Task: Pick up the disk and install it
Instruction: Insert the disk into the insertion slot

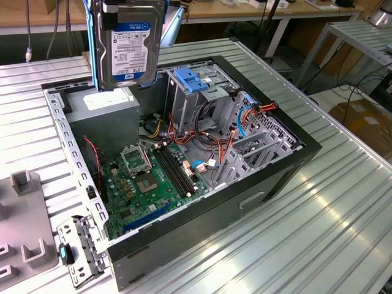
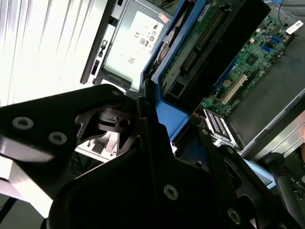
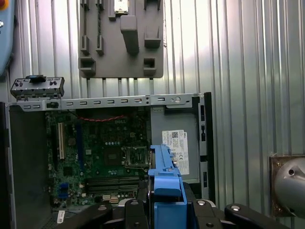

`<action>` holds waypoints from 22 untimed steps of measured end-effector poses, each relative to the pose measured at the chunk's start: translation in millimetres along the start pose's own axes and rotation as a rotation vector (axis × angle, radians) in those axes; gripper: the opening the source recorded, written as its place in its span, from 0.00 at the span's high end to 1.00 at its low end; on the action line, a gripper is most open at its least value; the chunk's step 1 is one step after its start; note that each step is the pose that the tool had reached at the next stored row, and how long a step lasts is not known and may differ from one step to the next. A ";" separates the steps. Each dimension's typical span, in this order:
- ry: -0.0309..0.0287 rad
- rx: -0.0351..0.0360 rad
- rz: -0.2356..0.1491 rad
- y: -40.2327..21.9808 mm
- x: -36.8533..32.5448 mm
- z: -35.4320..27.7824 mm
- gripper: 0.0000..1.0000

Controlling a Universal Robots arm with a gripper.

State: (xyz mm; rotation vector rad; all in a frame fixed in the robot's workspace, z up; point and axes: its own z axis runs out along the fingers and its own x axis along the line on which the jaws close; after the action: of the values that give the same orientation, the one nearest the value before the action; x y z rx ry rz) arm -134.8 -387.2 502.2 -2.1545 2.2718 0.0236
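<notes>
One firm clamp of the gripper [image 3: 164, 211] on the disk [image 1: 130, 46]. Hangs upright above the open computer case [image 1: 269, 180], over the grey power supply [image 1: 107, 104], near the blue-topped cage [image 1: 199, 92].

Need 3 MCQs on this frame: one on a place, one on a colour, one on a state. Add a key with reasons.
1. Where is the disk?
A. lying on the motherboard
B. in the air over the open case
C. on the table beside the case

2. What colour are the disk's side rails?
A. red
B. yellow
C. blue

3. The gripper jaws are:
A. shut on the disk
B. open and empty
C. shut on a cable

Key:
1 B, the exterior view shows it hanging above the case.
2 C, blue plastic shows in both wrist views.
3 A, the black jaws flank the blue rail in the first wrist view.
</notes>
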 end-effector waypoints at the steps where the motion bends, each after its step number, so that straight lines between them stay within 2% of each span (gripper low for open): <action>1: 0.0000 0.0000 0.000 -0.1 1.3 0.0 0.63; 10: 0.0016 0.0001 0.000 -0.6 12.6 0.1 0.63; 13: 0.0039 0.0000 0.000 -1.1 20.7 0.1 0.63; 16: 0.0078 0.0001 0.000 -1.8 33.3 0.0 0.63; 19: 0.0111 0.0002 0.000 -2.1 40.1 0.1 0.63; 22: 0.0196 0.0007 0.000 -2.8 53.3 0.0 0.63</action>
State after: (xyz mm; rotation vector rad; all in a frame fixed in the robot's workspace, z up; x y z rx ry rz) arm -134.8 -440.6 501.2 -2.1640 2.2819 0.0017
